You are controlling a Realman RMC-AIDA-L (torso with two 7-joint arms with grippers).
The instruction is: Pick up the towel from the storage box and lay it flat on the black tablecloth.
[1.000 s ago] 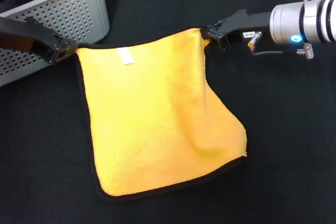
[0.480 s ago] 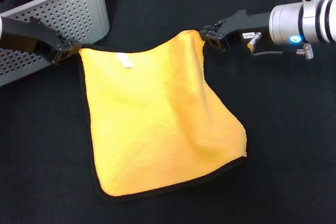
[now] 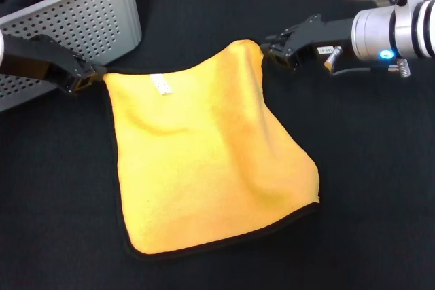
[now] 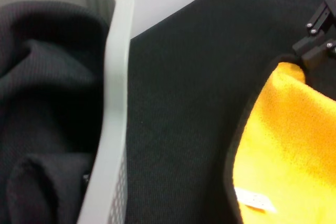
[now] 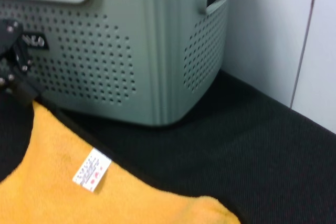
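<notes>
The yellow-orange towel (image 3: 211,154) lies spread on the black tablecloth (image 3: 367,188), its white label (image 3: 161,85) near the far edge. My left gripper (image 3: 87,78) sits low at the towel's far left corner, beside the grey storage box (image 3: 88,15), and appears shut on that corner. My right gripper (image 3: 277,51) is opening just beside the far right corner, which stands a little raised. The left wrist view shows the right gripper (image 4: 307,51) at that corner of the towel (image 4: 289,145). The right wrist view shows the left gripper (image 5: 16,74) at the towel (image 5: 79,192) in front of the box (image 5: 131,51).
Dark cloth (image 4: 42,108) fills the storage box at the far left. The tablecloth covers the whole table around the towel. A pale wall (image 5: 283,35) stands behind the table.
Both grippers have lowered a little. The towel's far edge, taut a second ago, has sagged onto the tablecloth, and the label has moved nearer to me.
</notes>
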